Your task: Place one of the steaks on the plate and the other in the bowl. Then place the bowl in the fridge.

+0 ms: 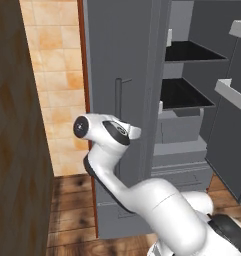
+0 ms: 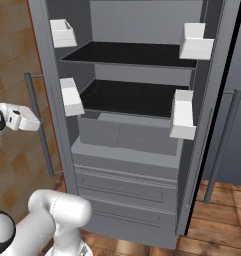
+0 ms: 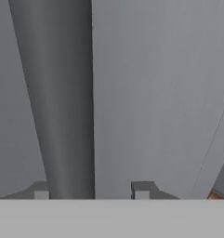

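The fridge (image 2: 137,150) stands with both doors swung open, its dark shelves (image 2: 127,97) bare and white bins (image 2: 183,114) on the doors. At the left door, the gripper (image 3: 91,193) has its fingers (image 3: 141,190) parted around the long vertical handle (image 3: 62,102), not squeezing it.

The door handle (image 3: 62,102) is framed between the fingertips (image 3: 141,189) of the hand (image 3: 91,190) — the fridge (image 3: 155,93) door just behind it.
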### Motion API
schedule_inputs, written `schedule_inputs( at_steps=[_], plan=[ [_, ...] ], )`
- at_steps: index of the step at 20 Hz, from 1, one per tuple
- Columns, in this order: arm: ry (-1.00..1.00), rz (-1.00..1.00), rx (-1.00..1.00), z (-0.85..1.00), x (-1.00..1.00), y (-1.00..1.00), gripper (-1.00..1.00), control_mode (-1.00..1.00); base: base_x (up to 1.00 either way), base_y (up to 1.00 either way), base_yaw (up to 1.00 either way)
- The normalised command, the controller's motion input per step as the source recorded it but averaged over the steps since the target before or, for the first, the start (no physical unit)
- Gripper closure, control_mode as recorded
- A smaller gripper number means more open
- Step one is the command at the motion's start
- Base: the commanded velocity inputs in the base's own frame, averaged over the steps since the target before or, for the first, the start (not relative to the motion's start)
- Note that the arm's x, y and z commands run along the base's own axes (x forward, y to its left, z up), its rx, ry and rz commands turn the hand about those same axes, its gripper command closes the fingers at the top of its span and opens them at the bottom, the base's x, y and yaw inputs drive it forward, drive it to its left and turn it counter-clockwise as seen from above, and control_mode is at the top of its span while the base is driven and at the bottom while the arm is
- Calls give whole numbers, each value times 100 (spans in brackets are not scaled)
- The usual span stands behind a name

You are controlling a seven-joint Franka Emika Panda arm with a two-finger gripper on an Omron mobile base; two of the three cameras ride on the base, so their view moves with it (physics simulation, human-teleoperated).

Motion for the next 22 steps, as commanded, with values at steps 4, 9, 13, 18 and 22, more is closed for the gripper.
schedule_inputs(
  at_steps=[4,9,13,18,22],
  plan=[
    [0,0,0,0,0,30,-100,-100,0,0,0],
    [0,-1,-2,0,-41,45,-100,-100,0,0,0],
    [-7,6,-3,0,-100,6,-100,-100,0,0,0],
    [-16,20,15,-1,-100,-72,-100,-100,0,0,0],
    [0,25,31,39,-100,-100,-100,-100,0,0,0]
  ],
)
